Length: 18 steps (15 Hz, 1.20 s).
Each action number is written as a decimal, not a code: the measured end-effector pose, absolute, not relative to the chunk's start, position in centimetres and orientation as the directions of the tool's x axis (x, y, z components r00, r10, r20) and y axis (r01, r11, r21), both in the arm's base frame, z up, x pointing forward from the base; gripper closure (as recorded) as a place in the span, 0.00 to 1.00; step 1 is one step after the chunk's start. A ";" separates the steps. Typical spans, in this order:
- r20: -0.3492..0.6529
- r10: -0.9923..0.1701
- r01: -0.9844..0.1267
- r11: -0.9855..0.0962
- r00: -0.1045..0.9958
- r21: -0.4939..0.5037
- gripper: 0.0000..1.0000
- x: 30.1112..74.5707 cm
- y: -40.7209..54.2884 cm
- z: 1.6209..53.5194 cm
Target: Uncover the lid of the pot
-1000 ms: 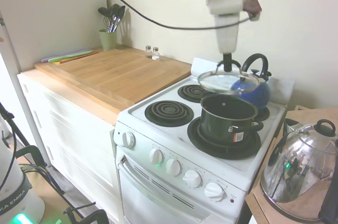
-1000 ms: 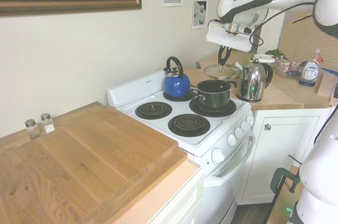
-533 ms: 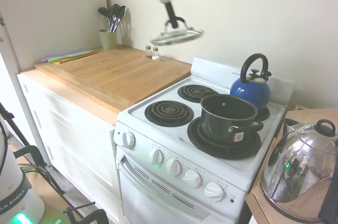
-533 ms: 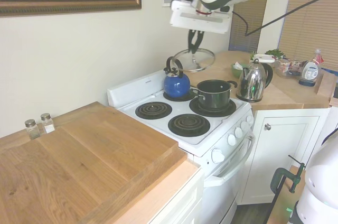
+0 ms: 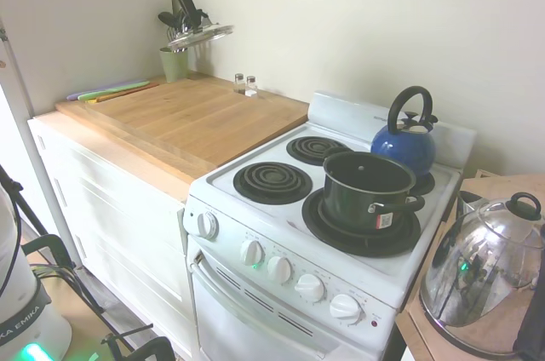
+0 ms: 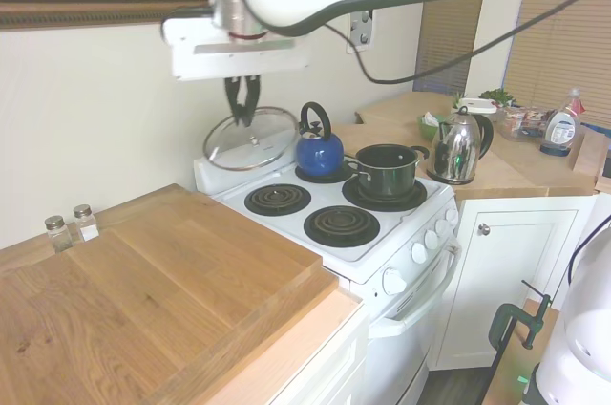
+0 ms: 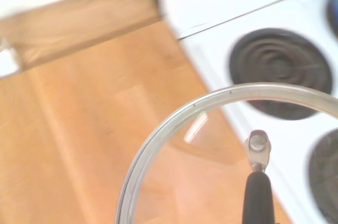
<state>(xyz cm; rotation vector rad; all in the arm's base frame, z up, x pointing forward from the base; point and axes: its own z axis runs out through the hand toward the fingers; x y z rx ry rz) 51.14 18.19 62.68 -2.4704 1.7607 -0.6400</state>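
Observation:
The black pot (image 5: 369, 190) (image 6: 387, 168) stands uncovered on the front right burner of the white stove (image 5: 281, 220). The glass lid (image 5: 200, 35) (image 6: 253, 138) hangs high in the air over the wooden counter (image 5: 183, 114), well left of the pot. My gripper (image 5: 189, 19) (image 6: 242, 111) is shut on the lid's black loop handle. In the wrist view the lid's metal rim (image 7: 158, 134) and handle (image 7: 259, 192) show above the wood and two burners.
A blue kettle (image 5: 407, 140) sits on the back right burner, a chrome kettle (image 5: 481, 267) on the counter right of the stove. Salt and pepper shakers (image 5: 245, 83) and a green utensil cup (image 5: 174, 63) stand at the counter's back.
The arm has carried the lid from above the pot far to the left, across the stove and over the wooden counter. The pot stays uncovered and has not moved.

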 end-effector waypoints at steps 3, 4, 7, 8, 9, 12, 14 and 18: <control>0.337 -0.887 -0.890 -0.400 0.315 -0.219 1.00 55.0 24.1 59.3; 0.336 -0.882 -0.890 -0.409 0.329 -0.201 1.00 56.1 25.8 58.2; 0.313 -0.878 -0.898 -0.419 0.363 -0.135 1.00 59.4 28.8 54.5; 0.311 -0.877 -0.901 -0.418 0.366 -0.117 1.00 60.7 29.3 53.0; 0.311 -0.872 -0.901 -0.424 0.377 -0.096 1.00 62.0 29.7 51.3; 0.320 -0.860 -0.903 -0.429 0.399 -0.029 1.00 66.0 29.7 45.8; 0.318 -0.856 -0.904 -0.428 0.407 0.004 1.00 67.7 29.7 43.4; 0.317 -0.852 -0.902 -0.430 0.417 0.031 1.00 69.1 30.3 43.1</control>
